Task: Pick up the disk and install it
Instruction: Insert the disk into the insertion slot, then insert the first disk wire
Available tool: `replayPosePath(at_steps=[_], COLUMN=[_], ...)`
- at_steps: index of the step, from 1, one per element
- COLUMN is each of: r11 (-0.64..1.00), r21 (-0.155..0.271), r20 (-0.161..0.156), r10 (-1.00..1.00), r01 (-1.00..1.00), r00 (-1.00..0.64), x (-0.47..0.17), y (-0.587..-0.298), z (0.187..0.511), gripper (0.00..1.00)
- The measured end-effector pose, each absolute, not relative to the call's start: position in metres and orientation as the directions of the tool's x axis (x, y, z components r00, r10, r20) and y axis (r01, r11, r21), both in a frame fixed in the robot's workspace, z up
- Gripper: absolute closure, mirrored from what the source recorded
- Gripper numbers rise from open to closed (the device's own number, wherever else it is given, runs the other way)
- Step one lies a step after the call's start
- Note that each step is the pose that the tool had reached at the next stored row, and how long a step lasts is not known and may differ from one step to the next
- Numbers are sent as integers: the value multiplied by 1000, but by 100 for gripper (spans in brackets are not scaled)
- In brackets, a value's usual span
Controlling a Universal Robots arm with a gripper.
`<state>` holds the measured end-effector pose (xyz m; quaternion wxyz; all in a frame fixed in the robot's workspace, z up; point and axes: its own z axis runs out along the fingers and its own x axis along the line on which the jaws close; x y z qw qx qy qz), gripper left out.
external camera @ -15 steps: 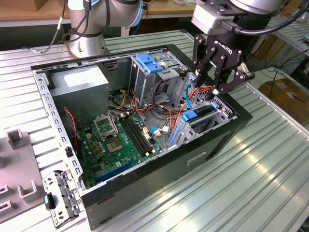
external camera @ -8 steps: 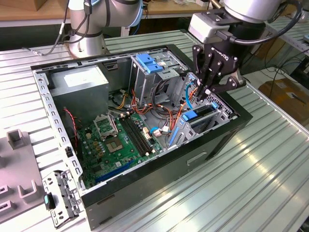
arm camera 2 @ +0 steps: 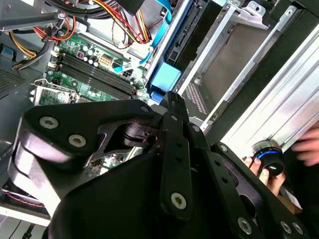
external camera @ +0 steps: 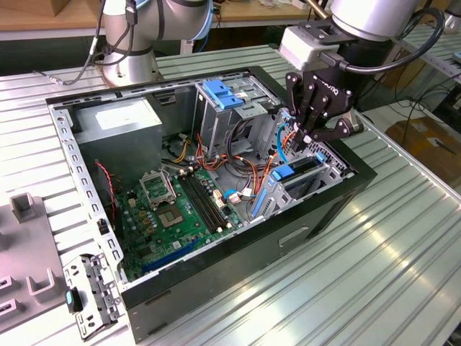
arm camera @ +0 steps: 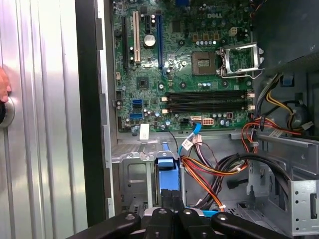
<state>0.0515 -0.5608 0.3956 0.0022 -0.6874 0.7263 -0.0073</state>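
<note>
One flat metal hard drive with blue plastic rails, the disk point(external camera: 295, 176), stands on edge in the bay at the open black computer case's point(external camera: 216, 267) corner, its long axis parallel to the case's long wall. My black gripper point(external camera: 308, 137) hangs directly above it, fingers pressed together and holding nothing.

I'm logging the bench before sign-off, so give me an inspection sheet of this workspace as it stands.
Surface: ribbed metal table carrying an open computer case.
Job's things: the disk, blue rails on its edges, sits in the drive bay inside the case.
Clutter: grey fixture block and a metal bracket on the table beside the case.
Grippers: gripper just above the disk, fingers together.
Cables: orange, red and black wire bundle between motherboard and bay.
Surroundings: a person's hand by a round knob; robot arm base behind the case.
</note>
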Motion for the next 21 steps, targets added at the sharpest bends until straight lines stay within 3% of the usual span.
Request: replayPosePath(at_steps=[21], r11=[55], r21=[-14], r20=[14], r10=[-998], r01=[-998], r00=[-55], x=[56], y=[-561], z=[396], gripper=[88])
